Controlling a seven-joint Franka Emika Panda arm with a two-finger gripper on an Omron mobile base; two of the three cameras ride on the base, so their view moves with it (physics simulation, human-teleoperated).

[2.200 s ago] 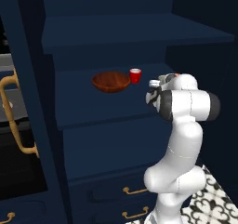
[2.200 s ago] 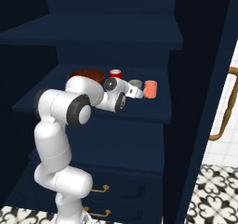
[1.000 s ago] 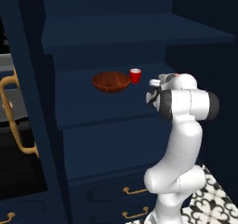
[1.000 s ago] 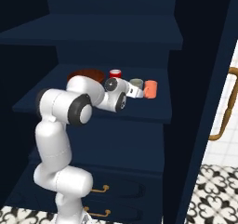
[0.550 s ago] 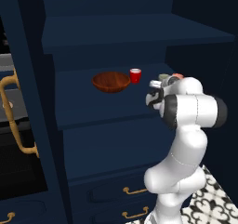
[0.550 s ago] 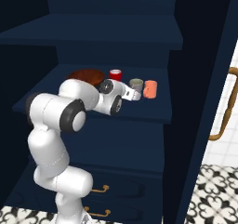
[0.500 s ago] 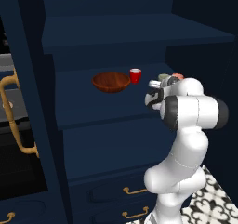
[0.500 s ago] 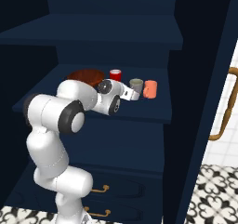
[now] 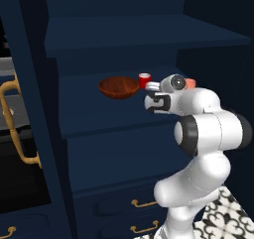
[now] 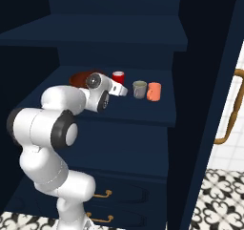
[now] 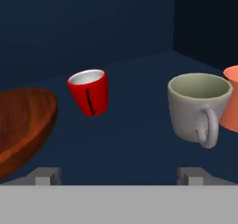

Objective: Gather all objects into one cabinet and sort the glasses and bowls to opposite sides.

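On the middle shelf of the navy cabinet [image 10: 143,113] stand the wooden bowl [image 9: 118,87], the red cup [image 9: 144,79] and the salmon-orange cup [image 10: 154,91]. In the hand view the bowl [image 11: 23,125] is at the left, the red cup [image 11: 89,92] is left of centre, and the salmon cup [image 11: 231,102] is cut off at the right edge. My gripper [image 10: 121,90] hovers open at the shelf's front, short of the cups, with nothing between its fingertips [image 11: 46,175]. My arm hides part of the bowl [image 10: 80,77] in the right base view.
A grey mug [image 11: 197,108] stands just left of the salmon cup, also seen as the mug [image 10: 139,89]. Open cabinet doors with brass handles [image 10: 228,114] [image 9: 20,134] flank the shelves. Drawers with brass pulls [image 9: 144,203] lie below. The shelf above hangs low overhead.
My hand has drawn back a little from the grey mug and salmon cup, and my elbow has swung out and nearer the cameras. The cups and bowl have stayed put.
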